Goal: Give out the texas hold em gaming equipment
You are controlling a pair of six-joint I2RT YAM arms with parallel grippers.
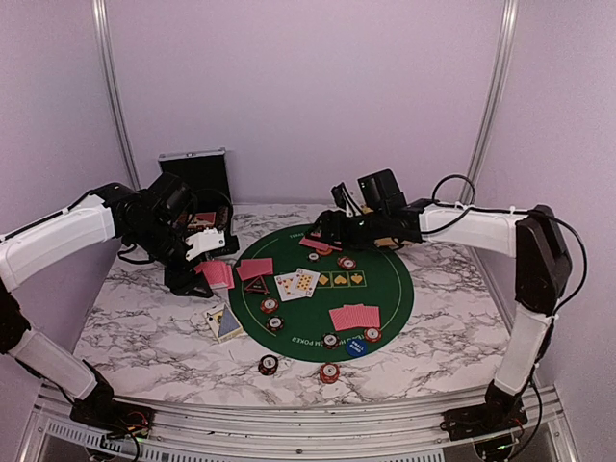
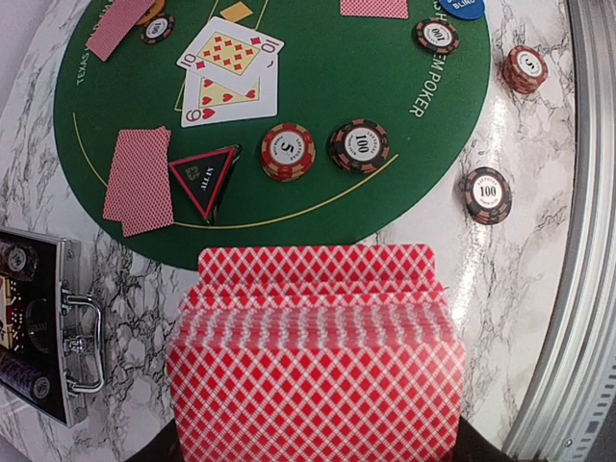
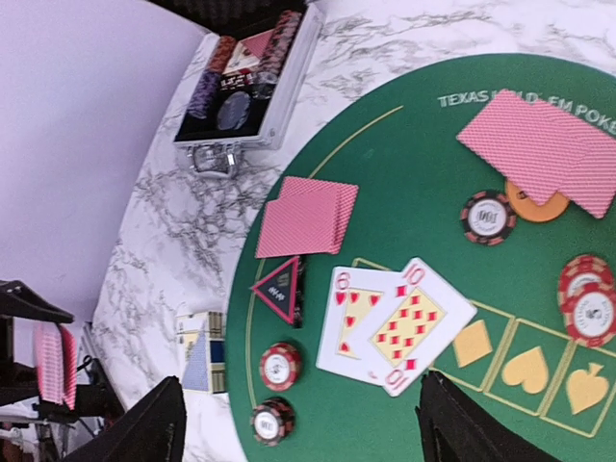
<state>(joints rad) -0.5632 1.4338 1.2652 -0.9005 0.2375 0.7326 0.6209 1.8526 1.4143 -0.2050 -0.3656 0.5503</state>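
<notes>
1. Deck (image 2: pixel 318 366) of red-backed cards clamped in parted left fingers (image 1: pixel 214 262), fanned and raised off the counter (image 1: pixel 135 318) just left of the mat (image 2: pixel 327 67). Probably held aloft as the supply for dealing.
2. Right fingers (image 1: pixel 323 227) spread wide, gripping nothing, poised over the mat's far edge near a face-down pair (image 3: pixel 539 154) lapping an orange disc (image 3: pixel 535 205). Likely there to tend that seat.
3. Laid out on the mat:
   - two face-up cards (image 3: pixel 395 327) at centre
   - a second pair (image 3: pixel 303 217) beside the triangle marker (image 3: pixel 281 289)
   - chips (image 2: pixel 361 144) and a blue disc (image 2: pixel 464 8) round the rim, seemingly marking seats
4. Case (image 3: pixel 245 87) open at the counter's far left, more chips inside. Judged partway through, more dealing ahead.
</notes>
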